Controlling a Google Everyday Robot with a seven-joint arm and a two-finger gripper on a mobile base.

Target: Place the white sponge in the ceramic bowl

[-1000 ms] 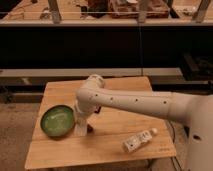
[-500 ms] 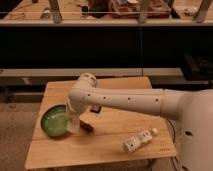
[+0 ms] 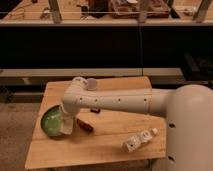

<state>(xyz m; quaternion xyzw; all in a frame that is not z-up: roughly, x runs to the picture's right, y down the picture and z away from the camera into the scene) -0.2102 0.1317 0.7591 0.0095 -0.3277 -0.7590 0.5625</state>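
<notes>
The green ceramic bowl (image 3: 50, 122) sits at the left of the wooden table (image 3: 112, 127). My white arm reaches in from the right, bending down to the bowl. My gripper (image 3: 67, 125) hangs over the bowl's right rim. It is partly open at the white sponge (image 3: 67, 131), a pale block at its tip, just above the rim. The arm hides part of the bowl's right side.
A dark brown bar (image 3: 84, 125) lies just right of the bowl, close to the gripper. A white bottle-like package (image 3: 139, 141) lies near the front right edge. A small translucent cup (image 3: 92, 84) stands at the back behind the arm. A dark shelf unit stands behind the table.
My gripper has moved left with the sponge, from beside the brown bar to over the bowl's right rim. The other objects have not moved.
</notes>
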